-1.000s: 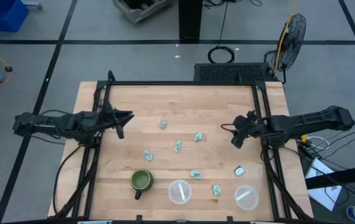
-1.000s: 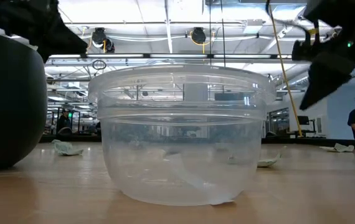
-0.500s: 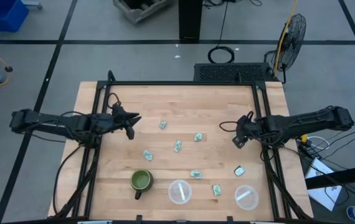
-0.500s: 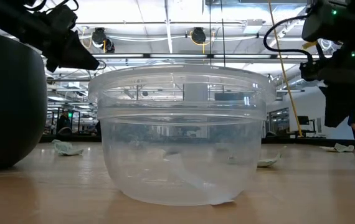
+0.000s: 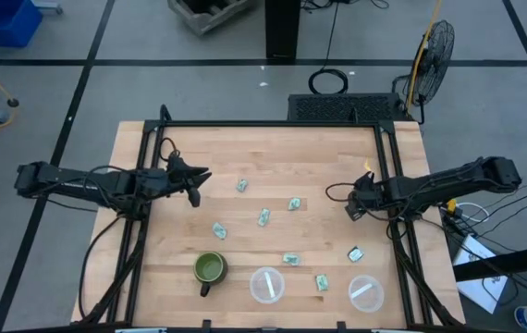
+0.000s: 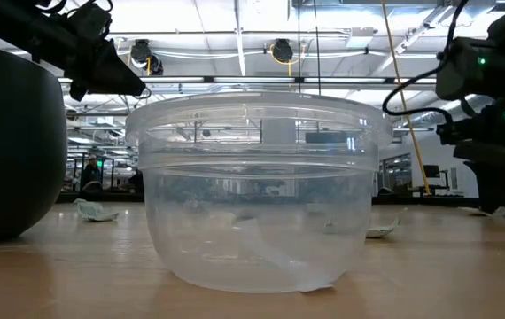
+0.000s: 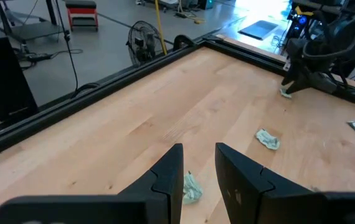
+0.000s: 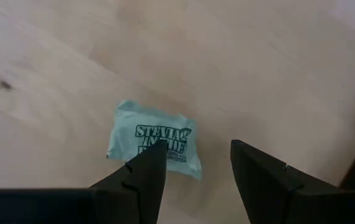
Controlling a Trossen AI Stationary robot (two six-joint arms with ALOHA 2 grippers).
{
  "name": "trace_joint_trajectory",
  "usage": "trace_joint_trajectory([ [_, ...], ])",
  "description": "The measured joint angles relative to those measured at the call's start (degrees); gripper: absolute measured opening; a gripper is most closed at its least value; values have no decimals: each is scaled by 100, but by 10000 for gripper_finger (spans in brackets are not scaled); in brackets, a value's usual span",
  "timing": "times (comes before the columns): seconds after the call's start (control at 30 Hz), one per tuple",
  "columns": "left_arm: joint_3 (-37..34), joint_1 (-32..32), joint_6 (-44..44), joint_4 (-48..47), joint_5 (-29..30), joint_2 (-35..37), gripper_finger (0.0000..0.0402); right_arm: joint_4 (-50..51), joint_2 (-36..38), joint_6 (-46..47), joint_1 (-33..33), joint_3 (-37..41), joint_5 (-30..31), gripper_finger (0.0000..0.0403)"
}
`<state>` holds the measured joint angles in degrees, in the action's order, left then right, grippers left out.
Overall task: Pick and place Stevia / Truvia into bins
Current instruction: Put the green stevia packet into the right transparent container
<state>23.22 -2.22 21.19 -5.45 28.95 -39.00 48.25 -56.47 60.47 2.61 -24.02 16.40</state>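
Note:
Several pale green Stevia packets lie across the middle of the table, among them one (image 5: pixel 242 185) near my left gripper (image 5: pixel 194 180) and one (image 5: pixel 355 252) near the front right. Two clear round bins (image 5: pixel 266 285) (image 5: pixel 365 292) stand at the front edge, each with something pale inside. My right gripper (image 5: pixel 354 205) hangs low at the table's right side. In the right wrist view its open fingers (image 8: pixel 146 168) point down at a packet (image 8: pixel 152 140) lying just ahead of them. My left gripper (image 7: pixel 196 152) is open and empty, with a packet (image 7: pixel 192 186) below its fingers.
A dark green mug (image 5: pixel 210 269) stands left of the bins at the front. Black rails (image 5: pixel 148 222) run along both sides of the wooden table. In the low view a bin (image 6: pixel 252 190) fills the foreground. A fan (image 5: pixel 433 51) stands beyond the far right corner.
The left gripper moved right toward the packets, then held still. The right gripper swung down closer to the table over a packet.

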Motion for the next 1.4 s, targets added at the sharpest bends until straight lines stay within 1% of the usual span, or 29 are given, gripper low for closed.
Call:
trace_joint_trajectory([
  [0.37, 0, 0, 11, -9, -20, 0, 97, -369, -6, -169, 0, 7, 144, 171],
  [0.5, 0, 0, 11, -29, -20, 0, 97, -414, -6, -399, 0, 7, 169, 171],
  [0.63, 0, 0, 11, -35, -20, 0, 97, -578, -6, -628, 0, 7, 471, 171],
  [0.77, 0, 0, 11, -35, -20, 0, 97, -699, -6, -648, 0, 7, 418, 168],
  [0.93, 0, 0, 9, -52, -17, 0, 97, -721, -6, -566, 0, 7, 437, 144],
  [1.23, 0, 0, 11, -83, -19, 0, 97, -641, -6, -415, 0, 7, 452, 75],
  [1.4, 0, -2, 30, -83, -39, 0, 97, -673, -6, -409, 0, 20, 450, 45],
])
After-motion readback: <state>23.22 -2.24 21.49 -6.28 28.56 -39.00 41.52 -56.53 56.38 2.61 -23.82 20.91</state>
